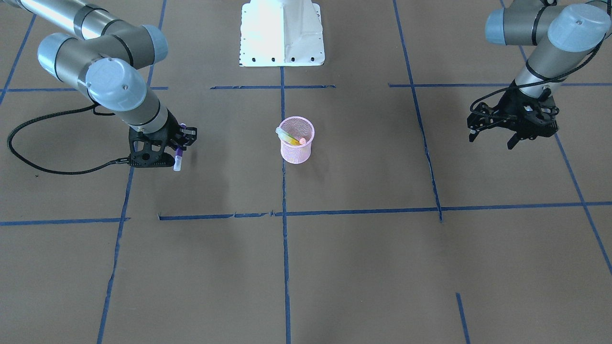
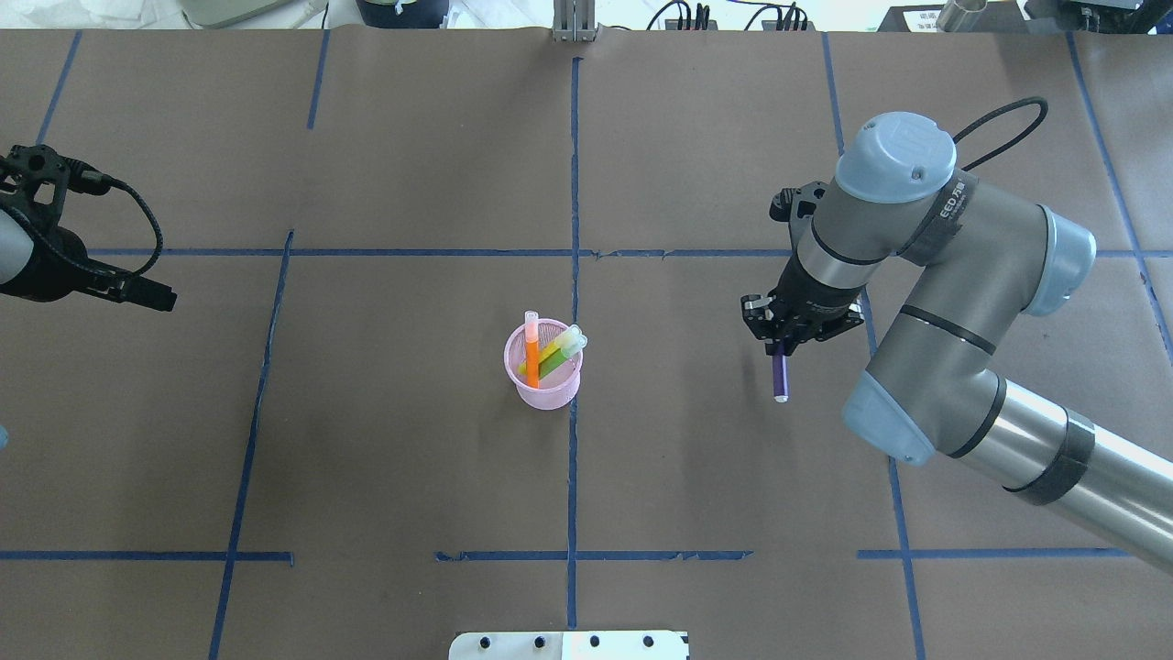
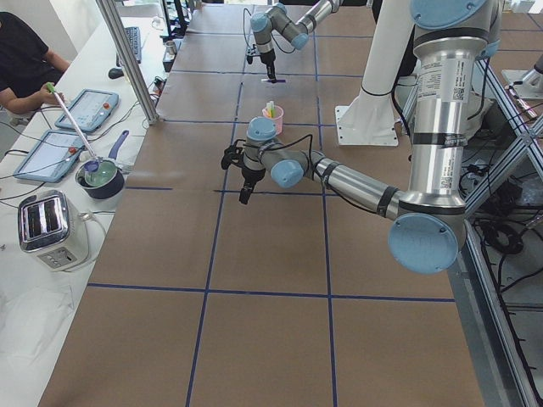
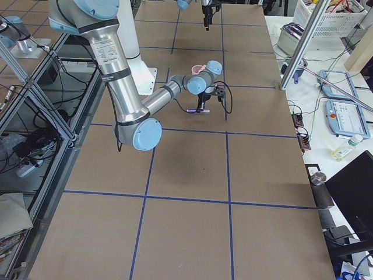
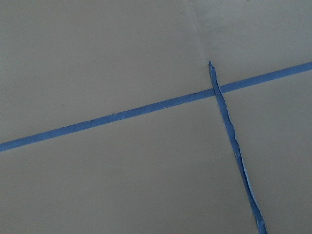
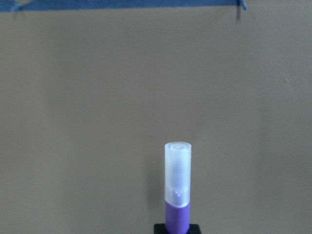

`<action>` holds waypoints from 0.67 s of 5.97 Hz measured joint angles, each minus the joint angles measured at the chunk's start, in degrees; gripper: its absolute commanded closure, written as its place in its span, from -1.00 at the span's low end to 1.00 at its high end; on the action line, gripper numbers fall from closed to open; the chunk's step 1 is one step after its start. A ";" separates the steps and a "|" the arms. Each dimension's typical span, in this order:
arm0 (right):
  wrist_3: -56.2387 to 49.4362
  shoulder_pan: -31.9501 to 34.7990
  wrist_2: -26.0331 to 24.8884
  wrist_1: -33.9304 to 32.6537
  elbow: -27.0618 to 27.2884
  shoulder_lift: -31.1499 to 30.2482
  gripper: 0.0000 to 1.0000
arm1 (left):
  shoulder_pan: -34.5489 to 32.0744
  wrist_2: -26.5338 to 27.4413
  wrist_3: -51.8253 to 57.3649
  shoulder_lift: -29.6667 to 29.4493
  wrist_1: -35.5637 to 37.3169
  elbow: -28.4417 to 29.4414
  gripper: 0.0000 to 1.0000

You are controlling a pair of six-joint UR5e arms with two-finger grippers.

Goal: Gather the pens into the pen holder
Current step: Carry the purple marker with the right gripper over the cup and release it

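Observation:
The pink mesh pen holder (image 2: 548, 392) stands near the table's middle. An orange pen (image 2: 532, 353) and a green pen (image 2: 557, 356) lean inside it, caps poking over the rim. My right gripper (image 2: 782, 346) hangs to the right of the holder, well apart from it, shut on the purple pen (image 2: 780, 376). That pen (image 6: 177, 190) is about level, its whitish cap pointing sideways, just above the table. In the front view the holder (image 1: 295, 152) sits at centre, with the purple pen (image 1: 178, 160) off to its left. My left gripper (image 1: 495, 137) hovers open and empty far off on the other side.
Brown paper with blue tape lines (image 5: 146, 109) covers the table. The white robot base (image 1: 282, 33) sits behind the holder. Beyond the table's left end, a side bench holds a toaster (image 3: 51, 229) and tablets (image 3: 85, 110), with a seated person (image 3: 21, 59).

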 measured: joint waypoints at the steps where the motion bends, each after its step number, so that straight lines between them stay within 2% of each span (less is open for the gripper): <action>1: 6.86 -3.47 -8.13 0.00 4.92 1.97 1.00 | 0.00 0.01 0.02 -0.05 -0.03 -0.13 -1.00; 2: 13.68 -7.37 -16.47 -0.01 8.75 4.21 1.00 | 0.00 0.06 0.04 -0.16 -0.04 -0.16 -1.00; 4: 22.86 -15.84 -36.41 0.27 11.73 7.99 1.00 | 0.00 0.08 -0.01 -0.40 -0.05 -0.19 -1.00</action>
